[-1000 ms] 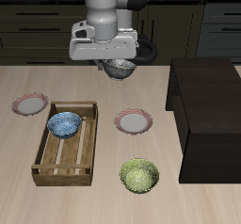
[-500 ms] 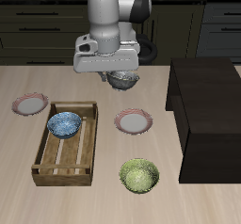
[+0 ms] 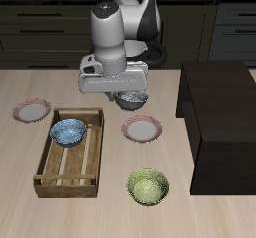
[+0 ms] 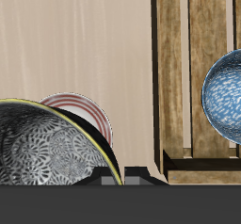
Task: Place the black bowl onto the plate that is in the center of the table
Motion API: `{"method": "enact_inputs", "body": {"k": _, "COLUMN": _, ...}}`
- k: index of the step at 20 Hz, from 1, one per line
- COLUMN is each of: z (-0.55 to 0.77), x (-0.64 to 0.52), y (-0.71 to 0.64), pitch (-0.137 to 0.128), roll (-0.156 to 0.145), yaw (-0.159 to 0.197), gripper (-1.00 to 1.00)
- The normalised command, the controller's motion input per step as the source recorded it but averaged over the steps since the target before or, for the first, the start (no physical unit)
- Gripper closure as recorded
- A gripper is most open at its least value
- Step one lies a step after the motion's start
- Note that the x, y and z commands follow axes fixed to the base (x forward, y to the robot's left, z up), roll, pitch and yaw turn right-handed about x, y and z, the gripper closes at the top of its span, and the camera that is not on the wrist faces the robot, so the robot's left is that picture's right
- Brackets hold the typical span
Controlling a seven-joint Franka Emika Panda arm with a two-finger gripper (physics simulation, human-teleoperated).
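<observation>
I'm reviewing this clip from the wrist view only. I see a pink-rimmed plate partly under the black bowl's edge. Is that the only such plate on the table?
Observer: No. A second plate lies by the back corner of the wooden tray, well away from the centre plate.
Operator: Is the bowl directly over the centre plate?
Observer: Not quite. The black bowl, held in the gripper, hangs farther back than that plate.
Operator: Is anything tall nearby?
Observer: A dark cabinet block stands beside the centre plate, apart from it.
</observation>
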Motion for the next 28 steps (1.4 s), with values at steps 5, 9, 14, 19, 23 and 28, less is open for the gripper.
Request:
{"method": "enact_inputs", "body": {"k": 5, "z": -0.37, "x": -0.01, "y": 0.23, "pitch": 0.057, "roll": 0.031, "yaw": -0.029, "gripper": 1.00}}
{"method": "enact_inputs", "body": {"k": 9, "z": -0.18, "x": -0.08, "y": 0.09, "pitch": 0.028, "roll": 0.022, "yaw": -0.027, "gripper": 1.00}}
{"method": "enact_inputs", "body": {"k": 14, "z": -0.26, "x": -0.07, "y": 0.12, "pitch": 0.037, "roll": 0.026, "yaw": -0.007, "gripper": 1.00}}
{"method": "enact_inputs", "body": {"k": 19, "z": -0.22, "x": 0.05, "y": 0.06, "pitch": 0.023, "roll": 0.003, "yaw": 0.015, "gripper": 1.00}}
{"method": "enact_inputs", "body": {"k": 23, "z": -0.11, "x": 0.11, "y": 0.07, "pitch": 0.013, "roll": 0.002, "yaw": -0.015, "gripper": 1.00}}
{"method": "enact_inputs", "body": {"k": 28, "z": -0.12, "x": 0.10, "y": 0.05, "pitch": 0.013, "roll": -0.004, "yaw": -0.004, "gripper": 1.00}}
